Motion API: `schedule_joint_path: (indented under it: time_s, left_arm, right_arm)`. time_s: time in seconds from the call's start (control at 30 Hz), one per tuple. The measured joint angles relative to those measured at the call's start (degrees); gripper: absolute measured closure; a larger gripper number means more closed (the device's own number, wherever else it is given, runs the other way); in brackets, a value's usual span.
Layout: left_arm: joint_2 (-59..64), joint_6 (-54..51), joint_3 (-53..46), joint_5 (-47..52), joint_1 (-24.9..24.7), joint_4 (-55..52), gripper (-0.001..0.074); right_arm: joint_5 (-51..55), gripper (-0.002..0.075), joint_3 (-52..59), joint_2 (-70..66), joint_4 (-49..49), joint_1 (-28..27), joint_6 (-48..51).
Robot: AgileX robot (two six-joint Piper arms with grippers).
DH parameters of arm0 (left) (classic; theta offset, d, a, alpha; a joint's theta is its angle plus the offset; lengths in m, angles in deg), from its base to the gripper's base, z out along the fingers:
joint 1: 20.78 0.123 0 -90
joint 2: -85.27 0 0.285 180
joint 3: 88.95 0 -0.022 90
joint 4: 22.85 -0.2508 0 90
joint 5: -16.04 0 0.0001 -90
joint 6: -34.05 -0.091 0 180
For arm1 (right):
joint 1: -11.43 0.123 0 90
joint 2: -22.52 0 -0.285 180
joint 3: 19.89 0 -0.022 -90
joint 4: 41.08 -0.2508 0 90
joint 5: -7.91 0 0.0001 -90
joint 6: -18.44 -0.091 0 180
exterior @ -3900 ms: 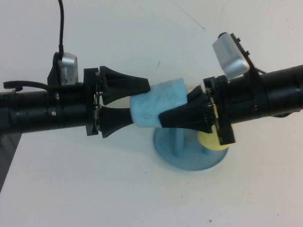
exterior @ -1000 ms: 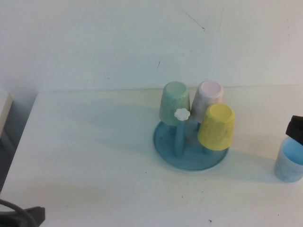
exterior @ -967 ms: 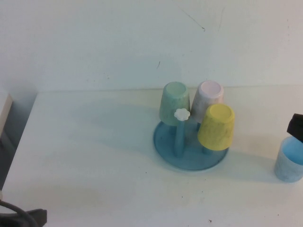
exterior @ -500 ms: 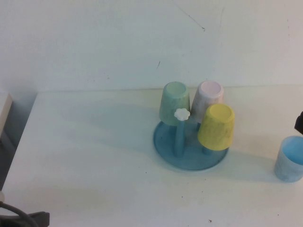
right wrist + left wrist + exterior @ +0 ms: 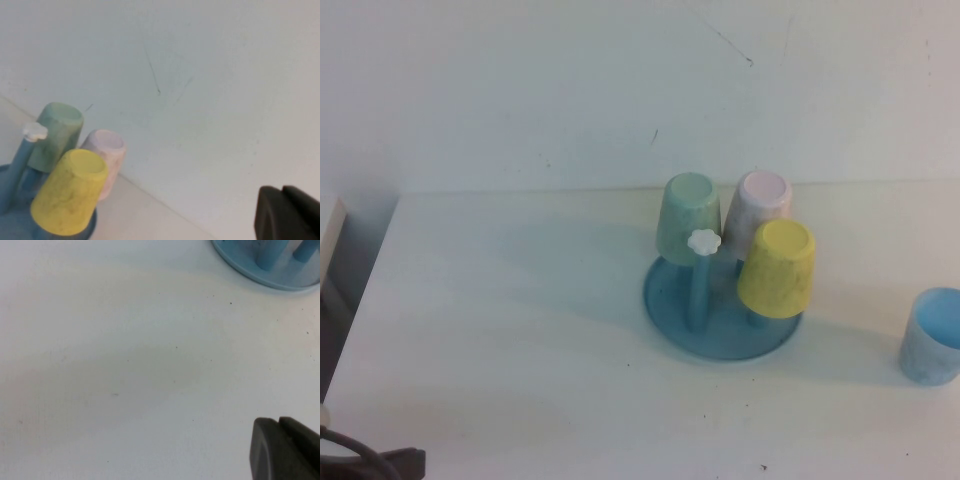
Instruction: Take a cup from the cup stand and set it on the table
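From my remote station I see the light blue cup (image 5: 931, 336) standing upright on the white table (image 5: 520, 330), with its mouth up, near the right edge of the high view. It is well apart from the cup stand (image 5: 720, 322) and nothing touches it.

The cup stand is a round blue dish with upright blue pegs. Three cups hang upside down on the pegs: a pale green cup (image 5: 689, 217) at the back left, a pink cup (image 5: 761, 205) at the back right, and a yellow cup (image 5: 778, 268) at the front right, tilted a little. One peg at the front carries no cup and has a white flower-shaped knob (image 5: 703, 242) on its top.

In the high view the right gripper is not visible; only part of the left gripper shows with a dark cable (image 5: 365, 460) at the lower left corner. The left gripper (image 5: 284, 450) appears in the left wrist view as a dark block at the corner, above bare table, with the rim of the stand (image 5: 260, 270) far from it. The right gripper (image 5: 286, 212) appears in the right wrist view also as a dark block, raised and facing the wall, with the three hanging cups and the knob (image 5: 34, 131) in front of it at a distance. For both grippers the fingers are together, with nothing between them.
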Motion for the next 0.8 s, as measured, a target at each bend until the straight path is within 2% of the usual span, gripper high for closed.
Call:
schedule_joint_path:
  time_s: [0.13,0.2,0.23,0.3,0.37,0.47,0.57,0.63,0.8]
  left_arm:
    - [0.0,0.0,0.0,0.0,0.0,0.0,0.0736]
    - [0.0,0.0,0.0,0.0,0.0,0.0,0.0736]
    - [0.0,0.0,0.0,0.0,0.0,0.0,0.0736]
    - [0.0,0.0,0.0,0.0,0.0,0.0,0.0736]
    - [0.0,0.0,0.0,0.0,0.0,0.0,0.0736]
    - [0.0,0.0,0.0,0.0,0.0,0.0,0.0736]
    - [0.0,0.0,0.0,0.0,0.0,0.0,0.0736]
    - [0.0,0.0,0.0,0.0,0.0,0.0,0.0736]
    - [-0.05,0.0,0.0,0.0,0.0,0.14,0.0736]
  right_arm:
    - [-3.13,0.0727,2.71,4.37,-0.89,0.0,1.69]
    - [-4.58,0.0727,4.59,5.7,1.14,0.0,-1.33]
    - [-5.7,0.0727,5.8,6.74,6.18,0.0,-6.5]
    - [-8.03,0.0727,8.38,9.24,24.82,0.0,-23.51]
    - [-9.02,0.0727,11.94,11.89,47.88,-0.9,-48.85]
    - [-1.91,0.0727,16.01,16.55,71.6,-5.19,-79.75]
    - [12.18,0.0727,17.22,21.25,86.21,-11.29,-95.29]
    - [18.98,0.0727,17.51,24.34,92.28,-13.88,-99.41]
    - [21.95,0.0727,18.23,26.04,96.06,-14.85,-106.38]
